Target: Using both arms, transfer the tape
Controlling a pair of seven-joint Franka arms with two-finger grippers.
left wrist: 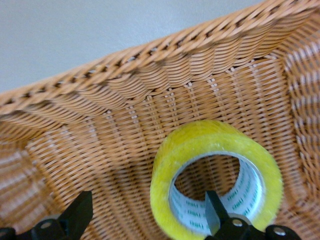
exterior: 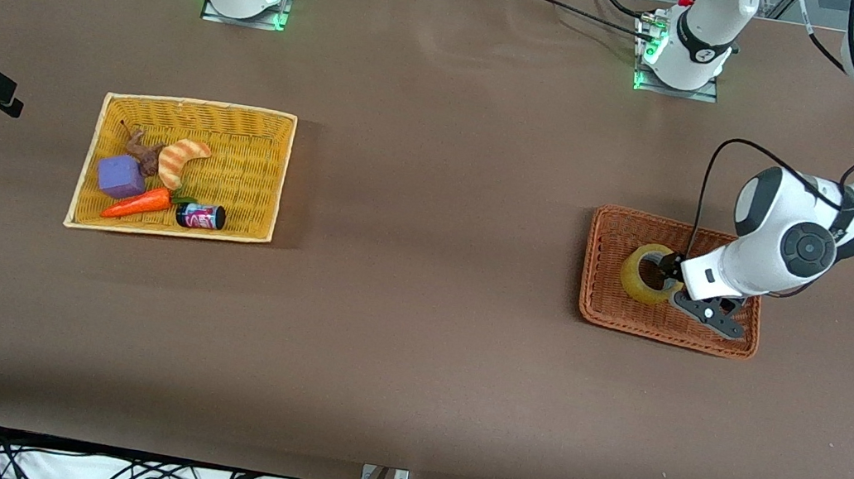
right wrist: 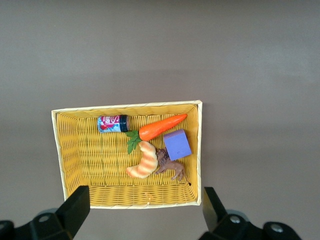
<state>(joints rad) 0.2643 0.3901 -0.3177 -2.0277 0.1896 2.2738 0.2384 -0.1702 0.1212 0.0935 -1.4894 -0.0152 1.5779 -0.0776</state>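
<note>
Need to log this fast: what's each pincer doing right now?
Left pincer: open, low in the brown basket, one finger inside the tape ring, not gripping.
Right pincer: open, empty, above the yellow basket.

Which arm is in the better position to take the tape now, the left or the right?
Left. Its claw is down in the brown basket, open, one finger through the tape. The right claw hangs open high over the yellow basket, toward the right arm's end of the table.

The tape (exterior: 646,275), a translucent yellow packing roll with a grey-white printed core, is lying flat in the brown wicker basket (exterior: 617,312), sitting toward that basket's nine o'clock side, toward the worktop's middle.
</note>
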